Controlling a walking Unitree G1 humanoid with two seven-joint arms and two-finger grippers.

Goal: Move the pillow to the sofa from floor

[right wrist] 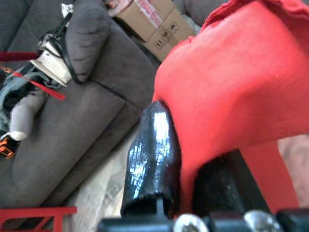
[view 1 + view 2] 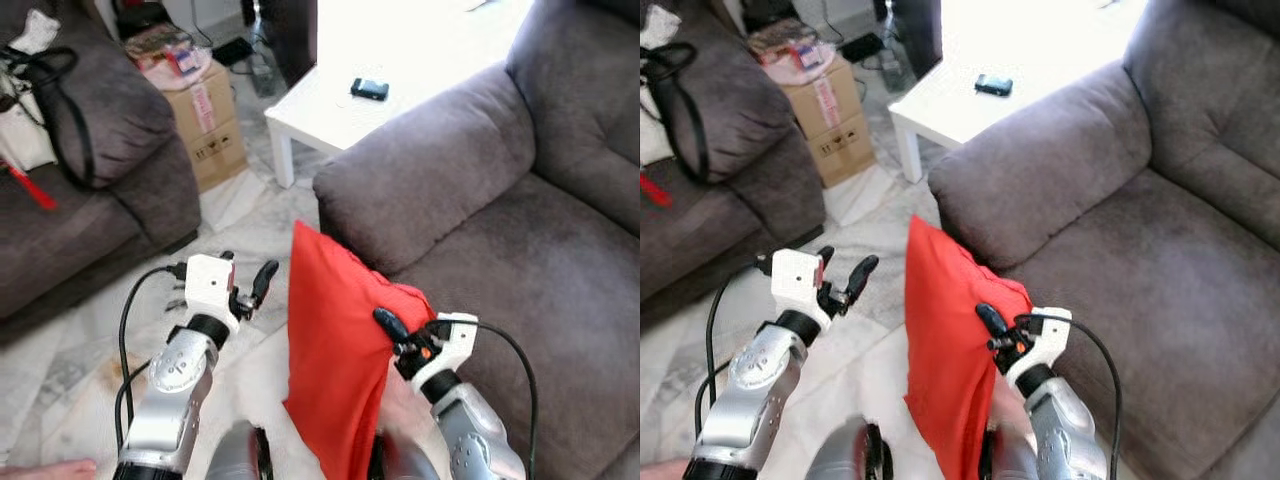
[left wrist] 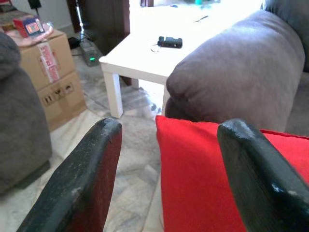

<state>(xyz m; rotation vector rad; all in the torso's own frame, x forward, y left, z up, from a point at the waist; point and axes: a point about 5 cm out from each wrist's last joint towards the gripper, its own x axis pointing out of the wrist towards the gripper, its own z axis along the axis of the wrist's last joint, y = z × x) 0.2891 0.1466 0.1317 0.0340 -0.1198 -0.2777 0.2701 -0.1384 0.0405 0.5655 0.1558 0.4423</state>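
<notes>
Beside grey sofa (image 2: 470, 190), pillow (image 2: 335, 350) in right hand (image 2: 400, 335).

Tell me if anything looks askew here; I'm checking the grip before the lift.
The red pillow hangs lopsided: the right gripper pinches only one edge, so it droops on end against the sofa front. The left gripper is open beside it, not touching.

1 pillow (image 2: 335, 370), 2 sofas (image 2: 520, 200), 1 table (image 2: 330, 110), 1 box (image 2: 212, 125).
</notes>
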